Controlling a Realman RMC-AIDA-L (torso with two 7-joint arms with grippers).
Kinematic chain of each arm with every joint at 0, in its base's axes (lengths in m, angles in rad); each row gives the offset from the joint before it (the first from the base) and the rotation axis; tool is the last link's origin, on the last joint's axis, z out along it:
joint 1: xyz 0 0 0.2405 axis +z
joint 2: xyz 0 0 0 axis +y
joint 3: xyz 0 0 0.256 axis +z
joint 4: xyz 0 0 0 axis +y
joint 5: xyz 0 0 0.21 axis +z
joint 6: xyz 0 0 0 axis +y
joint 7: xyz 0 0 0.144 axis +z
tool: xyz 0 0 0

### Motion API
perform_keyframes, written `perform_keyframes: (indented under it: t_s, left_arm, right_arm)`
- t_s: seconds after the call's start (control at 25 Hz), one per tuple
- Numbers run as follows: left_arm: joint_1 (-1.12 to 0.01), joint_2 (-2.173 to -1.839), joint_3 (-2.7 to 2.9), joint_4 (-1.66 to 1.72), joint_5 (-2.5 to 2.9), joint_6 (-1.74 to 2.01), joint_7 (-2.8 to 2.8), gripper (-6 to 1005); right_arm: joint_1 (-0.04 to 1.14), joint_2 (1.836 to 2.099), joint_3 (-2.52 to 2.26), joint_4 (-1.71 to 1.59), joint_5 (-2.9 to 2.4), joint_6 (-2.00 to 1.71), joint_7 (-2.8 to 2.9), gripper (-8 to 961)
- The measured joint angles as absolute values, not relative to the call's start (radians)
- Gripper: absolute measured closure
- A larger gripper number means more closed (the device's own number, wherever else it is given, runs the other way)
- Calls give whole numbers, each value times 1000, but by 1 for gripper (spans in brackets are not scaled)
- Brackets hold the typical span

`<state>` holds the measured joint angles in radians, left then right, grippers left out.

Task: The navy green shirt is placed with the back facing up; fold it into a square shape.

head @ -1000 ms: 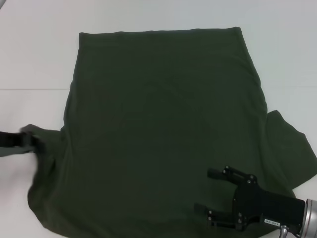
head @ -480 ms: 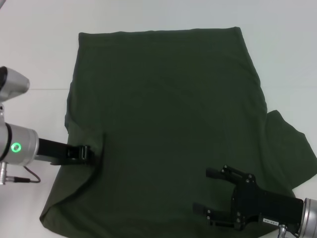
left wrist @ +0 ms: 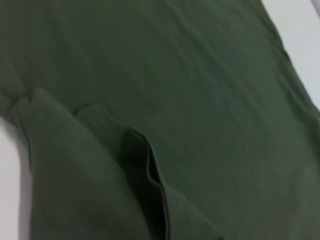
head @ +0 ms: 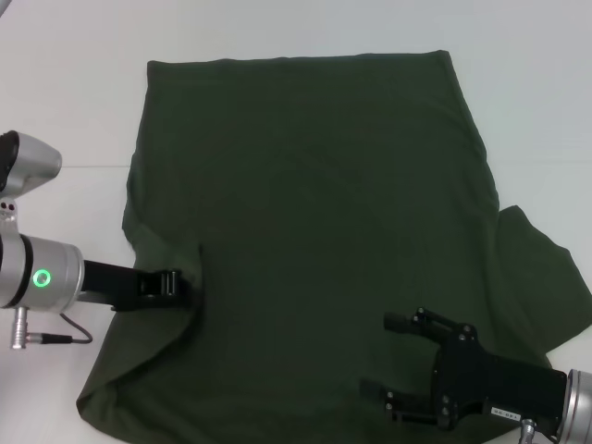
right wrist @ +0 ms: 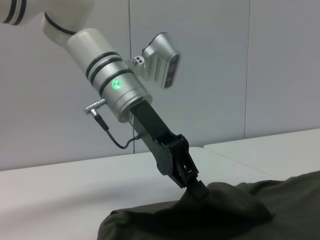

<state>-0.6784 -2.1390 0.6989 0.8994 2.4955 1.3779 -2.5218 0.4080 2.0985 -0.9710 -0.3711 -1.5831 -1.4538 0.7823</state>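
Note:
The navy green shirt (head: 314,213) lies flat on the white table, plain side up, with its hem at the far edge. My left gripper (head: 185,283) is shut on the left sleeve and holds it folded inward over the shirt's body. The right wrist view shows that left gripper (right wrist: 196,188) pinching a raised peak of cloth. A fold of shirt fabric (left wrist: 145,165) fills the left wrist view. My right gripper (head: 384,357) is open, low over the shirt's near right part, with nothing between its fingers. The right sleeve (head: 546,282) still lies spread outward.
The white table (head: 55,111) surrounds the shirt on the left, far and right sides. A thin seam line crosses the table at mid-left. The left arm's cable (head: 55,338) hangs near the table's left side. A grey wall (right wrist: 225,75) stands behind.
My left gripper has carried the left sleeve from the far left inward onto the shirt's body, then drifted slightly right and nearer. The right gripper has stayed in place.

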Motion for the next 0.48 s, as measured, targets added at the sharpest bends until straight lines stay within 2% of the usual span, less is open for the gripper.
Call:
perform_keyframes:
  t_s: [0.48]
  left_arm:
    - [-657, -2115, 699, 827, 2477, 1349, -2514, 980]
  right_arm:
    - [408, 2098, -974, -372, -1583, -1456, 782, 39]
